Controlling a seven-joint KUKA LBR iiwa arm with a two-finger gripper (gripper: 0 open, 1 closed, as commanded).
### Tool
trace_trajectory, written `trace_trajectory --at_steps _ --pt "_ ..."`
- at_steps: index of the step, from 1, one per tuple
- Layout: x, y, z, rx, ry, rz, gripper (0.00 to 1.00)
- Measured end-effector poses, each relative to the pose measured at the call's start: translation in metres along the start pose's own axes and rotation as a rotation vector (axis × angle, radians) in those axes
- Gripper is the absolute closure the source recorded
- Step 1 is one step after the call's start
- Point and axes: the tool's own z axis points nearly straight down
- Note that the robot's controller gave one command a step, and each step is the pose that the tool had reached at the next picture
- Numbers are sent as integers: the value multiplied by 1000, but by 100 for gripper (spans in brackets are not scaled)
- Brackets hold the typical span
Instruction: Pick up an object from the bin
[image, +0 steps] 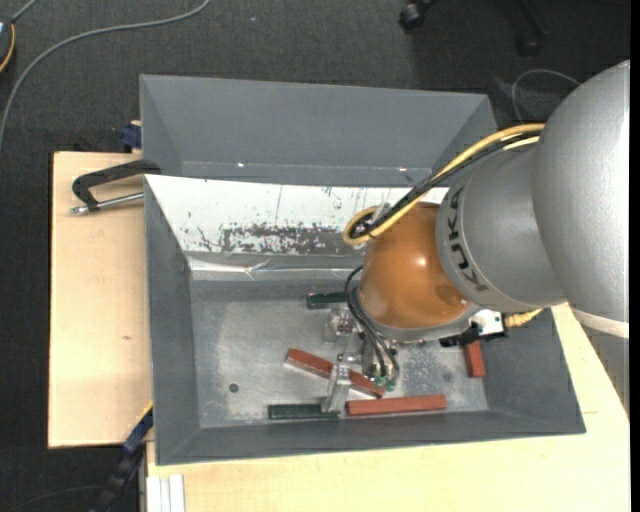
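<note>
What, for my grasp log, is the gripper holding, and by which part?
Cannot tell: the gripper sits low by a red bar and a dark green bar.

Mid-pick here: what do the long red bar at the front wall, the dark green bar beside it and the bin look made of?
The long red bar: probably plastic or painted wood; matt, even colour, straight edges. The dark green bar: likely the same; matt, no glint. The bin: sheet metal, dull grey; scuffed, speckled floor, reflective far wall.
</note>
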Motion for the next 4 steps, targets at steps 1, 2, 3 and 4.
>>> trace_trajectory --at_steps 1,2,3,4 --pt "7 17 -1 0 -2 156 0" --pt "7 17 -1 0 -1 156 100" --pt "5 18 -79 -4 -12 155 100" --pt "3 20 -120 -3 -10 153 100"
